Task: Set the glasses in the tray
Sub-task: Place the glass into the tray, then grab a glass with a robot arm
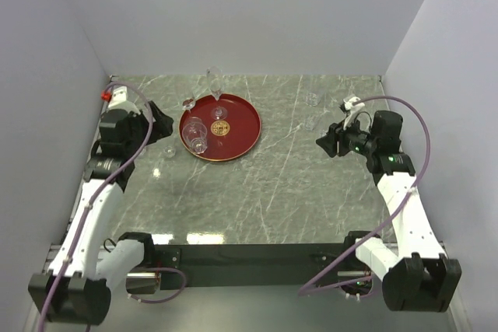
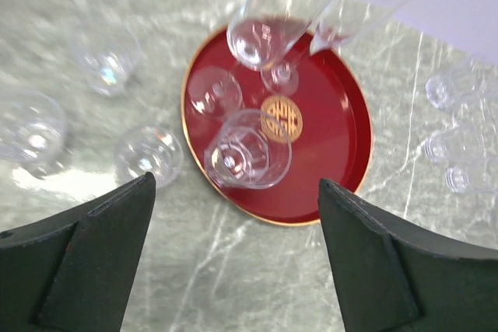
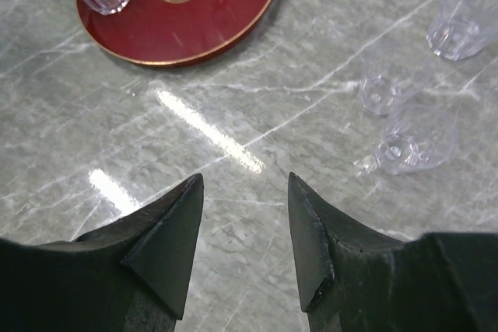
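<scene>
The round dark-red tray (image 1: 241,126) (image 2: 331,134) (image 3: 187,33) lies left of the table's middle. Inside it a clear tumbler (image 2: 247,152) stands near the front rim, with a small glass (image 2: 214,92) and a stemmed glass (image 2: 280,75) behind it. A tall narrow glass (image 2: 272,21) rises over the far rim. My left gripper (image 1: 162,124) (image 2: 235,184) hovers open just to the left of the tray, empty. More glasses stand on the table to the left (image 2: 148,153) (image 2: 31,126) (image 2: 105,56). My right gripper (image 1: 323,141) (image 3: 244,180) is open over bare table, with several glasses (image 3: 405,141) (image 3: 385,87) (image 3: 463,21) ahead to its right.
Grey marble tabletop (image 1: 272,184) with white walls on three sides. A few further glasses (image 2: 459,141) stand right of the tray in the left wrist view. Cables loop off both arms.
</scene>
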### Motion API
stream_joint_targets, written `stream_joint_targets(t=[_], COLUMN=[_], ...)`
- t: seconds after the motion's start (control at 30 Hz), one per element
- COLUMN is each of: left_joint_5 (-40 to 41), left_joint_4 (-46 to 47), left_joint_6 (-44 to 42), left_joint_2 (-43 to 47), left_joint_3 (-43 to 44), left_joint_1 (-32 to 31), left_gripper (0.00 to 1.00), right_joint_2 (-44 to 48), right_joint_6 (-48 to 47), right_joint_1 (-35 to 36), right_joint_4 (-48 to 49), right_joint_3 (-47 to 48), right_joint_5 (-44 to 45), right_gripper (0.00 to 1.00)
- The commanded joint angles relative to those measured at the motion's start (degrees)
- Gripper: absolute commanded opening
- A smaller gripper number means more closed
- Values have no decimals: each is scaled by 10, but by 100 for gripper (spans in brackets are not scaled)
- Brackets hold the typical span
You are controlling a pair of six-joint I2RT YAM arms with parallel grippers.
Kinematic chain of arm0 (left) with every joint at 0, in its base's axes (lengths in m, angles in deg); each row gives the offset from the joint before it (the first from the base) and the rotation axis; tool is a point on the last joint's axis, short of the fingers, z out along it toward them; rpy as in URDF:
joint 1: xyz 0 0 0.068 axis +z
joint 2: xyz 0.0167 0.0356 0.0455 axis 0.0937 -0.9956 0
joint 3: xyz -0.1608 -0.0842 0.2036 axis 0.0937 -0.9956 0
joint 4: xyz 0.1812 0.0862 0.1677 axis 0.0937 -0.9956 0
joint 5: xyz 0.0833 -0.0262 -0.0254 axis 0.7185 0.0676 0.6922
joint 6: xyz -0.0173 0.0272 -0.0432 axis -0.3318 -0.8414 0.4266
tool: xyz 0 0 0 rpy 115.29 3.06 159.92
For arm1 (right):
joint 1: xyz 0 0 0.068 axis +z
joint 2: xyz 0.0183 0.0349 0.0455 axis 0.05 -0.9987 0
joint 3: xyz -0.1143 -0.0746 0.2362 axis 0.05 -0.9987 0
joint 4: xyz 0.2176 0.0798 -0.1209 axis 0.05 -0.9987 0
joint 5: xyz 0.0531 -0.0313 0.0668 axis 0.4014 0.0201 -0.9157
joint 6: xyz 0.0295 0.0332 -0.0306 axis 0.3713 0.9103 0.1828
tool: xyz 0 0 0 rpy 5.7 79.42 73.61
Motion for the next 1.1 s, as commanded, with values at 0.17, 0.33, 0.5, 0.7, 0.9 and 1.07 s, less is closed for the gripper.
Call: stream_joint_targets(t=[0.17, 0.33, 0.5, 0.7, 0.9, 1.07], left_joint_5=[49, 46, 63, 59, 63, 61], left_joint_4=[30, 43, 38, 41, 39, 40], left_joint_6=[-72, -84, -85, -86, -85, -84], left_joint_2=[100, 111, 117, 129, 128, 125], left_joint_3=[-58, -76, -82, -86, -85, -86], left_joint_1=[-2, -2, -2, -2, -2, -2], left_gripper=[96, 98, 98, 98, 98, 98], right_joint_2=[-103, -195, -318, -442, -553, -619], right_joint_6=[-36, -36, -17, 19, 68, 120], right_joint_1=[-4, -4, -4, -4, -4, -3], right_joint_4=[-63, -86, -133, -170, -200, -196], right_joint_3=[121, 214, 340, 472, 594, 660], right_joint_5=[20, 56, 69, 96, 120, 193], right_gripper=[55, 55, 55, 55, 55, 55])
